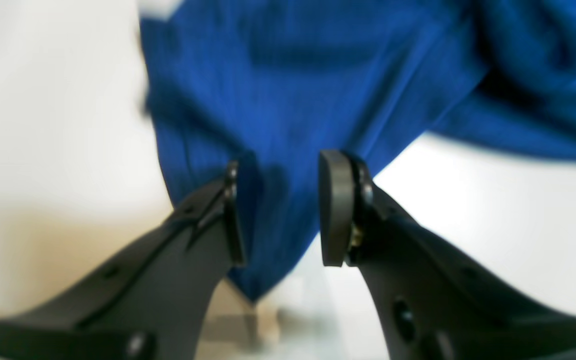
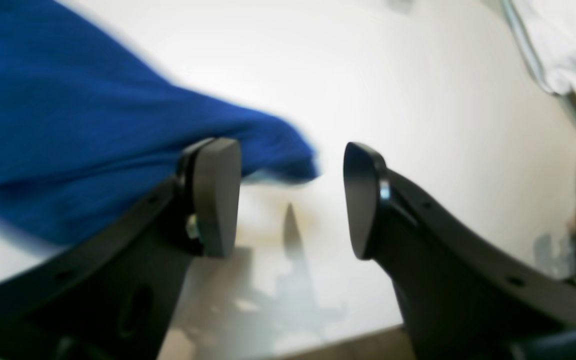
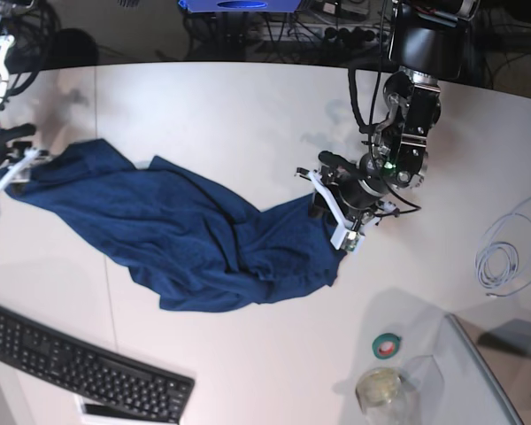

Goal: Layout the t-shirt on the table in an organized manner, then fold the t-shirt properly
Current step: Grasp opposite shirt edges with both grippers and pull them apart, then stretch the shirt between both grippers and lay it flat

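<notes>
The blue t-shirt [image 3: 186, 235] lies crumpled and stretched in a long diagonal across the white table [image 3: 230, 115]. My left gripper [image 3: 333, 212] sits at the shirt's right end. In the left wrist view its fingers [image 1: 335, 210] stand apart, with a pointed corner of the t-shirt [image 1: 278, 100] lying in the gap between them, and neither pad presses on it. My right gripper [image 3: 4, 173] is at the shirt's far left end. In the right wrist view the right gripper [image 2: 290, 172] is open, and the blurred tip of the t-shirt [image 2: 268, 150] lies by its left finger, over the table [image 2: 418, 90].
A black keyboard [image 3: 88, 367] lies at the front left. A green tape roll [image 3: 388, 345], a clear jar [image 3: 380, 387] and a clear box [image 3: 478, 363] stand at the front right. A coiled white cable [image 3: 500, 257] lies at the right edge.
</notes>
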### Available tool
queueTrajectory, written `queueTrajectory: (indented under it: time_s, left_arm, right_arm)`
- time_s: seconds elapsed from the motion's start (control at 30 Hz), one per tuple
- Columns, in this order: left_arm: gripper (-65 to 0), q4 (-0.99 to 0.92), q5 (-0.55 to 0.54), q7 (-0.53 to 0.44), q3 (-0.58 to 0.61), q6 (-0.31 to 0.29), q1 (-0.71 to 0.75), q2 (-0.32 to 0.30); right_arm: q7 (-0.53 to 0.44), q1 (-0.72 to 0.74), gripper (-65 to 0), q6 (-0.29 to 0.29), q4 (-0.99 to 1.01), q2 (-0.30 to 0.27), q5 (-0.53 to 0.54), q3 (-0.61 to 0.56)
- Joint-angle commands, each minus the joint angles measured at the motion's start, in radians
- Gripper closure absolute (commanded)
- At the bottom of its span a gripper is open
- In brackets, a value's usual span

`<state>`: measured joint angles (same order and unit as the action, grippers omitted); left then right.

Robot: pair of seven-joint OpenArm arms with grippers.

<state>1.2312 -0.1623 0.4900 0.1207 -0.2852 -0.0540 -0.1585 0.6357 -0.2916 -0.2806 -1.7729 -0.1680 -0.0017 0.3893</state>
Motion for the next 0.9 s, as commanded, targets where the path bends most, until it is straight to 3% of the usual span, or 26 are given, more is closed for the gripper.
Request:
queueTrajectory:
  time_s: [0.0,0.1,0.23,0.3,0.4,0.63,0.8,0.87]
  left_arm:
    - [-20.1,-0.015,-0.006,-0.026,-0.003,0.005,-0.040,-0.005]
    - [-20.1,-0.110,-0.006,-0.072,-0.003,0.005,-0.059,-0.013]
    - [-19.9,-0.202,-0.006,-0.201,-0.003,0.005,-0.059,-0.039]
    - [-19.9,-0.221,-0.006,-0.205,-0.003,0.005,-0.059,-0.043]
    - [-19.9,-0.219,-0.006,-0.210,-0.003,0.005,-0.039,-0.060]
    - [-19.9,-0.221,-0.006,-0.210,-0.003,0.005,-0.019,-0.065]
    - [-19.9,-0.221,-0.007,-0.210,-0.003,0.005,-0.016,-0.072]
    - [-19.9,-0.221,-0.007,-0.210,-0.003,0.005,-0.016,-0.072]
  right_arm:
    - [-0.030,-0.007,-31.4,-0.047,-0.034,-0.005,0.025,-0.079]
    - [-0.055,-0.030,-31.4,-0.061,-0.028,-0.003,0.024,-0.269]
    - [-0.070,-0.014,-31.2,0.060,-0.015,0.002,0.024,-0.447]
    - [-0.069,0.015,-31.2,0.131,0.003,0.002,0.024,-0.536]
    - [-0.069,0.076,-31.2,0.191,0.095,0.000,0.024,-0.620]
    - [-0.069,0.153,-31.2,0.255,0.239,0.000,0.024,-0.695]
    - [-0.070,0.191,-30.5,0.260,0.336,0.002,0.024,-0.695]
    - [-0.072,0.194,-20.7,0.260,0.348,0.002,0.025,-0.688]
